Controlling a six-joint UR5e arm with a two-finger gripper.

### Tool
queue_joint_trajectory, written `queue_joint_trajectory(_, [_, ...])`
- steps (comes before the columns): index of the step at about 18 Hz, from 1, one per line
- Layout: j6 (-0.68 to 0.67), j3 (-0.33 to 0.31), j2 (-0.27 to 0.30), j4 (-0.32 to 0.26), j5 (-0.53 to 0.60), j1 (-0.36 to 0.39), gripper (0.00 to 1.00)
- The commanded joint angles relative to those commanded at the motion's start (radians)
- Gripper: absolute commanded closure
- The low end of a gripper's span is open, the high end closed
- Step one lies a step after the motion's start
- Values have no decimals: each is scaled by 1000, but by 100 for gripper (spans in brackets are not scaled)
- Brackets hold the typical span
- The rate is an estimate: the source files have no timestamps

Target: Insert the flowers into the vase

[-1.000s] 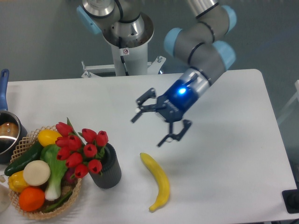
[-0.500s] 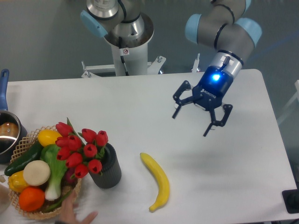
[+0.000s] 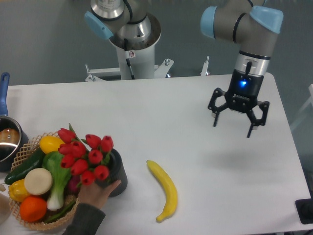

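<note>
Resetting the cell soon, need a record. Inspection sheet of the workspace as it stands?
Surface: white table, no spills seen.
Job's things: red tulips sit in the dark grey vase, heads leaning left over the basket.
Clutter: banana lying right of the vase; woven basket of vegetables at front left; pot at the left edge.
Hand: robot hand open, empty, pointing down above the right side of the table, far from the vase.
Cables: a black one at the robot base behind the table.
Surroundings: a person's hand reaches in from the front edge and touches the vase; robot base behind the table.
</note>
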Motion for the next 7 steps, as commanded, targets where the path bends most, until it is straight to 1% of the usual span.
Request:
queue_joint_trajectory(2, [2,0,-29,0,83,-21,0])
queue_joint_trajectory(4, [-1,0,-55,3,157,-64,0])
queue_joint_trajectory(6, [-12,0,-69,5,201,-83,0])
queue_joint_trajectory(7, [-14,-3,-72,5,204,-83,0])
